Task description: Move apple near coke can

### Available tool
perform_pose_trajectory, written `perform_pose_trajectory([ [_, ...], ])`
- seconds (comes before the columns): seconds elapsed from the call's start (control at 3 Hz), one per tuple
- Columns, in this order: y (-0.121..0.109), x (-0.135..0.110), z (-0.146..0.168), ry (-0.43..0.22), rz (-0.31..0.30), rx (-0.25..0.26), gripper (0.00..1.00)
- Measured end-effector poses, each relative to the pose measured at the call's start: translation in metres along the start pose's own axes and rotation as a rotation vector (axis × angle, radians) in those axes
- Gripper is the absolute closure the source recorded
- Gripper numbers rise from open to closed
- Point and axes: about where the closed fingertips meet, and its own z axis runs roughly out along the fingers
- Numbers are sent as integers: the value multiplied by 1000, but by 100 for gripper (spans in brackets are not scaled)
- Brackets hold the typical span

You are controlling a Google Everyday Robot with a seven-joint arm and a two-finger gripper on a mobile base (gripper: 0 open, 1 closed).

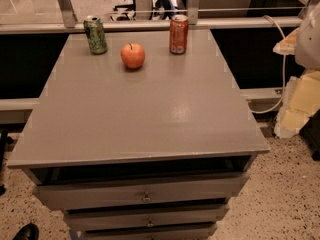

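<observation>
"Three things stand on the grey worktop [150,114], all close to its far edge," says the first observer. "The green patterned can [95,34] is nearest the far left corner. The coke can [178,34] sits a little right of the middle of that edge. The apple [132,55] lies between them, slightly nearer the front edge than either."

"Does the apple touch a can?" asks the second.

"No. It rests stem up, apart from both, with bare worktop on each side. It is somewhat closer to the green patterned can than to the coke can. Both cans stand upright."

"And the gripper?"

"The gripper is at the right edge of the view, spread wide. A pale rounded shape [310,39] shows beyond the worktop's right edge, and it is part of the gripper."

"What lies around the worktop?"

"Below the front edge is a stack of grey drawers [145,196] with small knobs. Past the right edge, the gripper's yellow foam pieces [302,101] and a white cable [283,69] hang above a speckled floor [290,194]. Below the front left corner, the tip of a dark shoe [25,231] rests on that floor."
</observation>
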Motion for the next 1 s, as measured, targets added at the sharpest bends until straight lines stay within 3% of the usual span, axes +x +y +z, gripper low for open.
perform_pose_trajectory([
  [0.33,0,0,0,0,0,0,0],
  [0.67,-4,-6,9,-50,16,3,0],
  [1.0,-17,-36,55,-163,63,-25,0],
])
